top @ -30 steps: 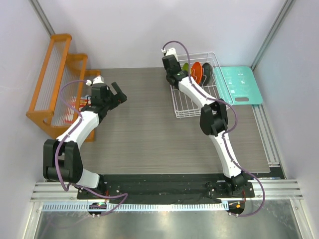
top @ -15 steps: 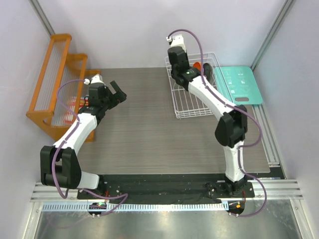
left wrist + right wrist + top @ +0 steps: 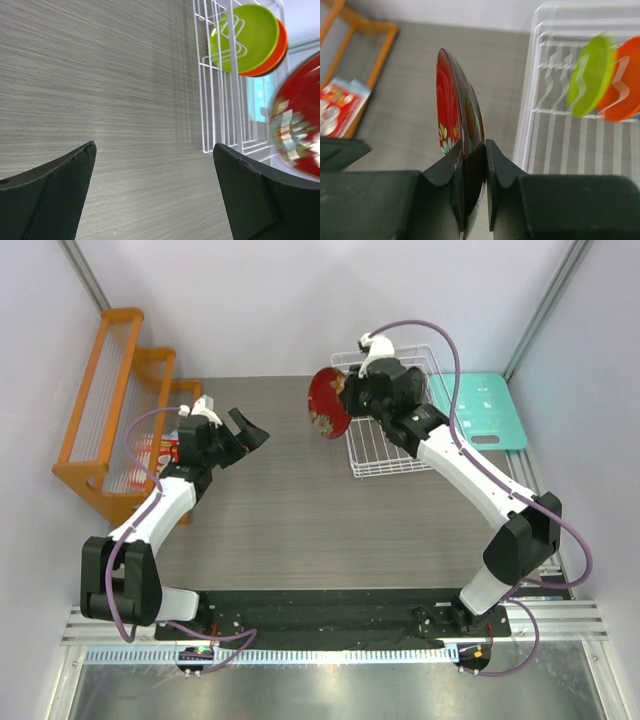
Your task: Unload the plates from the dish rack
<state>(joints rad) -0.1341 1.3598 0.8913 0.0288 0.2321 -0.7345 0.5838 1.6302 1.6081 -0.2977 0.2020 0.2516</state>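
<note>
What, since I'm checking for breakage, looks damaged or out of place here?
Nothing looks damaged or spilled. The glossy red floral plate is pinched on edge in the right gripper, clear of the white wire dish rack; the lime-green plate and orange plate stand upright in its slots.

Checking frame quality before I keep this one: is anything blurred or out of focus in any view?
Top external: sharp, evenly lit. Left wrist: the red plate at the right edge is smeared, while the lime-green plate and orange plate are crisp. Right wrist: the red plate clamped in the right gripper is sharp, the two racked plates blurred.
</note>
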